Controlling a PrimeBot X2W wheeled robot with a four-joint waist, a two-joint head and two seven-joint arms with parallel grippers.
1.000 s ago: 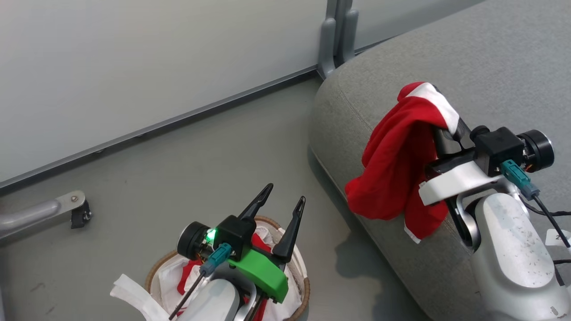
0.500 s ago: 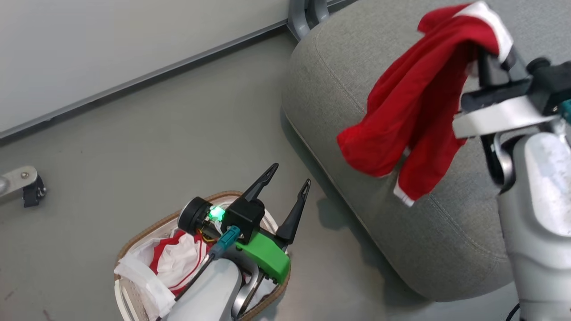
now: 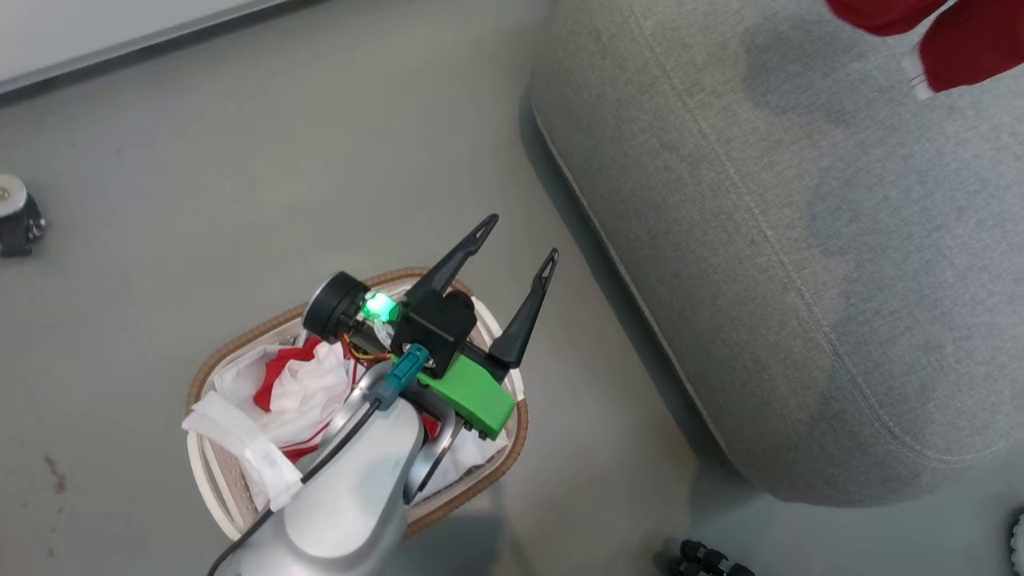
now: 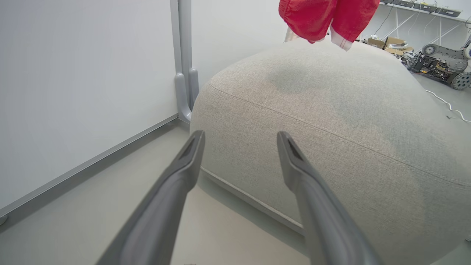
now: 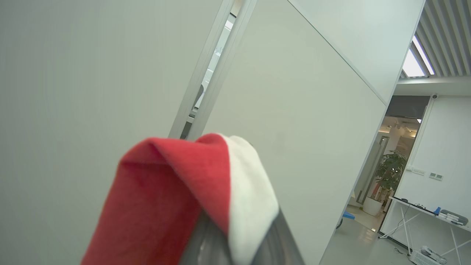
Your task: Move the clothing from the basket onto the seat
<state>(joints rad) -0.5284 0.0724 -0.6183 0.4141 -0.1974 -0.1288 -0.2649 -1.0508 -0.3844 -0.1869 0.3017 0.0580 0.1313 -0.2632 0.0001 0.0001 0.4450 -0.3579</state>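
The clothing (image 4: pixel 323 14) now farther over the seat (image 4: pixel 331 110)

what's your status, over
Status: left claw open, empty, above basket; right claw shut on red garment, hanging over seat, not down yet. Basket holds other red garment. Nothing seen in the way.

Grey floor (image 3: pixel 200 144) meets a white wall panel (image 4: pixel 73 73), and a potted plant (image 5: pixel 392 171) stands far off.
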